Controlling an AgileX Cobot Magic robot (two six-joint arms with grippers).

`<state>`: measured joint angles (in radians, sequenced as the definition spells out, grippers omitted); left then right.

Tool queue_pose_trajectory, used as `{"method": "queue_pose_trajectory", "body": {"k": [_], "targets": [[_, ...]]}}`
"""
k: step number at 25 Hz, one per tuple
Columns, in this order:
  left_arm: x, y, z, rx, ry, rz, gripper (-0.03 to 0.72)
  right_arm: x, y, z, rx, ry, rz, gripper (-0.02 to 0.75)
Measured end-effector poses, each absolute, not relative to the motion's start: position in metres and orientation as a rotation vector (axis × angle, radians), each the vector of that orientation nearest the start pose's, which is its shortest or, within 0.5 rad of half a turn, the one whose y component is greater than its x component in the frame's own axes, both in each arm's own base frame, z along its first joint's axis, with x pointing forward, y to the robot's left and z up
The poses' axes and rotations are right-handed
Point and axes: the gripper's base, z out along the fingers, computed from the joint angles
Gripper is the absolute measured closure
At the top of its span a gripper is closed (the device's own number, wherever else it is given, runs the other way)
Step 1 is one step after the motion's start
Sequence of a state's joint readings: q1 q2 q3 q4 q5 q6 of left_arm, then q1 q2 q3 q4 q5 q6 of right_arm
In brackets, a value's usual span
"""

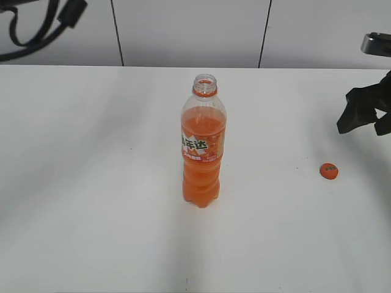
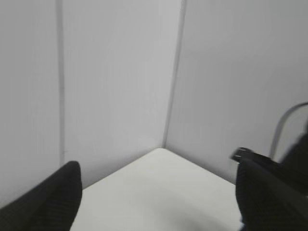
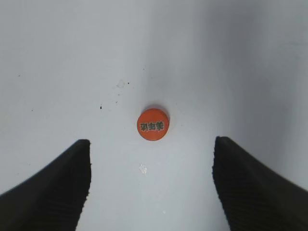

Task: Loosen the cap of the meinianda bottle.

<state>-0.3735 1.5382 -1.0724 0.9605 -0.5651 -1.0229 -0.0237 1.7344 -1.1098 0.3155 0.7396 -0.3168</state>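
Note:
The meinianda bottle (image 1: 203,152) stands upright mid-table, its mouth open, with the orange neck ring showing and no cap on it. The orange cap (image 1: 328,171) lies flat on the table to the right of the bottle. It also shows in the right wrist view (image 3: 153,124), print side up. My right gripper (image 3: 151,159) is open and empty, raised above the cap; in the exterior view it is at the right edge (image 1: 365,116). My left gripper (image 2: 156,192) is open and empty, facing a table corner and the wall; the exterior view does not show it.
The white table (image 1: 91,183) runs to a white panelled wall (image 1: 183,30) at the back. Black cables (image 1: 36,24) hang at the top left. The table's far corner (image 2: 161,150) shows in the left wrist view.

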Motion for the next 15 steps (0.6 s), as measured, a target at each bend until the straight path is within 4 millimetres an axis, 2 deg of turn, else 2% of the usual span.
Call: {"method": "queue_pose_trajectory", "body": {"k": [5,11,15], "targets": [[0.319,-0.123,0.342,0.314,1.727,-0.468,0.128,0.33,0.013,0.213,-0.145,2.823,0.297,0.148],[0.327,-0.076,0.326,0.055,1.948,-0.133,0.137,0.325,0.013,0.218,-0.155,2.839,0.31,0.148],[0.325,-0.046,0.314,-0.047,2.092,0.033,0.137,0.324,0.014,0.22,-0.154,2.833,0.313,0.148]]}}
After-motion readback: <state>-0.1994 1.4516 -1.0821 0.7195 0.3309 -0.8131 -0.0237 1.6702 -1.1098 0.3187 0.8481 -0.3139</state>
